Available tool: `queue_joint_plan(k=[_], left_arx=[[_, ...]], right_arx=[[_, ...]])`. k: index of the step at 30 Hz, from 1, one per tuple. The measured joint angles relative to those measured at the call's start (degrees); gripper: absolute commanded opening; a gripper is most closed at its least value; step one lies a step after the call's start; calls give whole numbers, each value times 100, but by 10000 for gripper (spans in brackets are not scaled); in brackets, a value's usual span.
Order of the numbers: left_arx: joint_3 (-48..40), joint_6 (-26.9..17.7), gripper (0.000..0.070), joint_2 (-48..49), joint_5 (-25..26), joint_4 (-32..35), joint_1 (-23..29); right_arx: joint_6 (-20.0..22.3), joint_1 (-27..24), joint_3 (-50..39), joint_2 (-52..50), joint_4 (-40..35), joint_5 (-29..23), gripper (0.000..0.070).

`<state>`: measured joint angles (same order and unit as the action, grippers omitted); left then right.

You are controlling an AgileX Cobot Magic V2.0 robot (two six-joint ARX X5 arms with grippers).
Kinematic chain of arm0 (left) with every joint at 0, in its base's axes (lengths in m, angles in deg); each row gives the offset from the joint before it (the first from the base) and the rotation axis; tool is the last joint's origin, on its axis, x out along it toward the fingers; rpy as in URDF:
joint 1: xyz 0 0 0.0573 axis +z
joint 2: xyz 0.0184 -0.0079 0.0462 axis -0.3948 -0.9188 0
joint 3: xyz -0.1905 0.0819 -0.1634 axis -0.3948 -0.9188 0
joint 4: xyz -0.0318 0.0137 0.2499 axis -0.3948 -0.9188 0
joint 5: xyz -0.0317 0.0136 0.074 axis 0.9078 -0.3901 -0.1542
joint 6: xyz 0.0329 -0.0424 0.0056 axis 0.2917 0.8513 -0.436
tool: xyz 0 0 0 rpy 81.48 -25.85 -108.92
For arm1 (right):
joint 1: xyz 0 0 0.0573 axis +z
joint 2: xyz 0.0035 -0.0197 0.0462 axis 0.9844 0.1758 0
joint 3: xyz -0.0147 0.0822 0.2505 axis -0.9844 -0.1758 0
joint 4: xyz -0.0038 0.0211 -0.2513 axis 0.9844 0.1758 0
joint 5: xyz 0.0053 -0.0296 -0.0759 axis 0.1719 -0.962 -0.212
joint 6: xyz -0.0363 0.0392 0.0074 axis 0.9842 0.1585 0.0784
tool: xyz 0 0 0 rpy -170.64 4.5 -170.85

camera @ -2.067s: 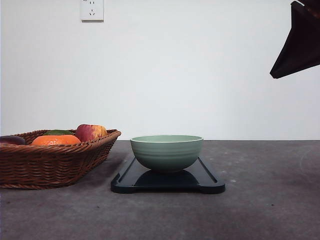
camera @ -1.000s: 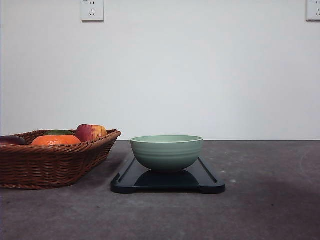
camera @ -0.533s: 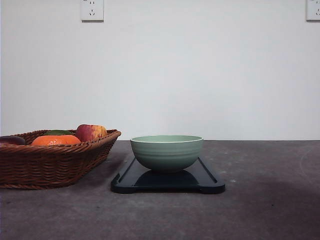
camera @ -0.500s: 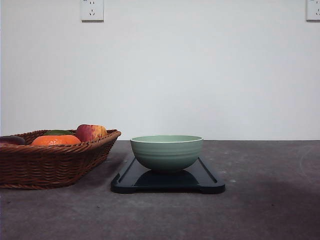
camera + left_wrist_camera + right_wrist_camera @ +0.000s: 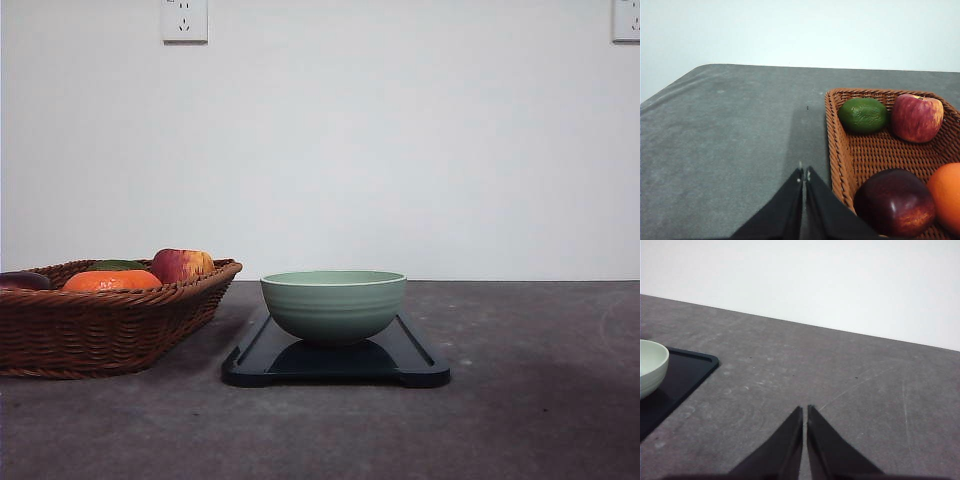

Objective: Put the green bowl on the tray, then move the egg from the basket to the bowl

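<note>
Soft, even light is falling from above, leaving the white wall (image 5: 400, 150) bright and nearly washed out. The green bowl (image 5: 333, 305) is casting a dark pool onto the tray (image 5: 415, 362), and the basket (image 5: 110, 325) is throwing a faint shadow toward it. A vertical shadow streak is lying on the tabletop (image 5: 730, 150) in the left wrist view. The apple (image 5: 916, 118) is showing a mild sheen. Focus is staying sharp, with slight grain on the grey surface.

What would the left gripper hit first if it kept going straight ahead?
Probably bare table. The shut left gripper points just outside the basket rim, though depth is unclear.
</note>
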<state>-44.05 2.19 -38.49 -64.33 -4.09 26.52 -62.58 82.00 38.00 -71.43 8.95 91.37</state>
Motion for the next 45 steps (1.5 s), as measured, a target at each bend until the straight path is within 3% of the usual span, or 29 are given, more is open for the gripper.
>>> queue_joint_plan(k=[45], left_arx=[[0, 0, 0, 0, -1, 0, 0]], right_arx=[[0, 0, 0, 0, 0, 0, 5]])
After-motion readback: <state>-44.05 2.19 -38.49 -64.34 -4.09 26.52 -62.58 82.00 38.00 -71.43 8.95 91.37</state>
